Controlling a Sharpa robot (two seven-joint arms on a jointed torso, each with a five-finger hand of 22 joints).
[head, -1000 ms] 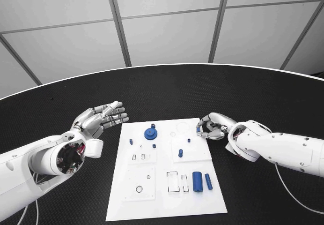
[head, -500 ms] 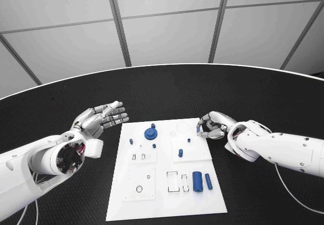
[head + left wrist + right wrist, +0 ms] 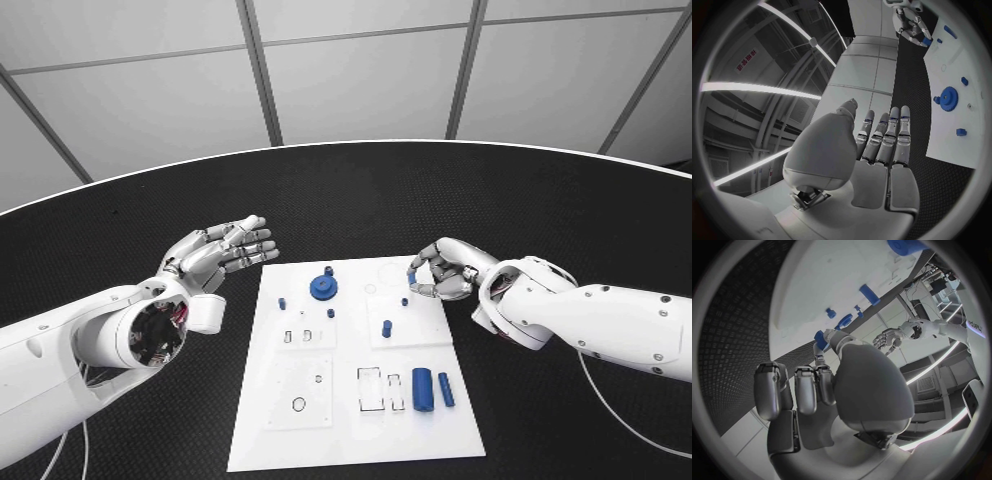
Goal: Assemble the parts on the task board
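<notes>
Now the right hand (image 3: 444, 272), pinching a small blue part (image 3: 415, 276), has edged over the board's (image 3: 346, 420) far right edge toward insertion, while the left hand (image 3: 219, 256) stays wide open.

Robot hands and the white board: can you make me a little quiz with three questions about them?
1. True or false: the left hand is holding a blue piece.
2. Which hand pinches the small blue part? A) the left hand B) the right hand C) neither hand
3. Fill in the gap: the blue gear lies on the white ____.

Key
1. False. Its fingers are spread and it holds nothing.
2. B.
3. task board.
</notes>
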